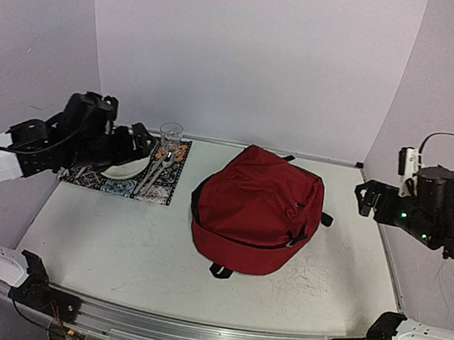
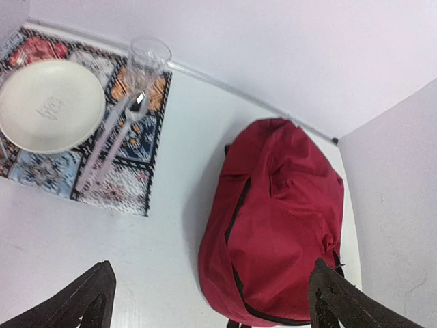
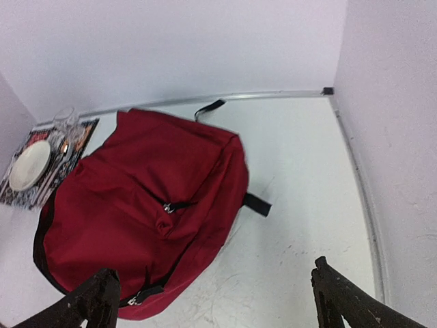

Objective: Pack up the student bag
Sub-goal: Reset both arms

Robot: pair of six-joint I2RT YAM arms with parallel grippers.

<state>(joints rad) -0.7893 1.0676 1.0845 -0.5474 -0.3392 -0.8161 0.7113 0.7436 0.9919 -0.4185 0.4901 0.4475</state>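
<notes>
Left claw and right claw gape wide and empty either side of the student bag, lying on the middle of the tabletop. Bulging and apparently zipped (contents unseen), it looks packed; little seems left.

Soft even light, faint shadow beside the student bag, wrist views distorted.

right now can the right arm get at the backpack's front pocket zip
Probably yes: the right gripper hangs open and empty, and the front pocket zip pull on the backpack faces up, uncovered.
</notes>
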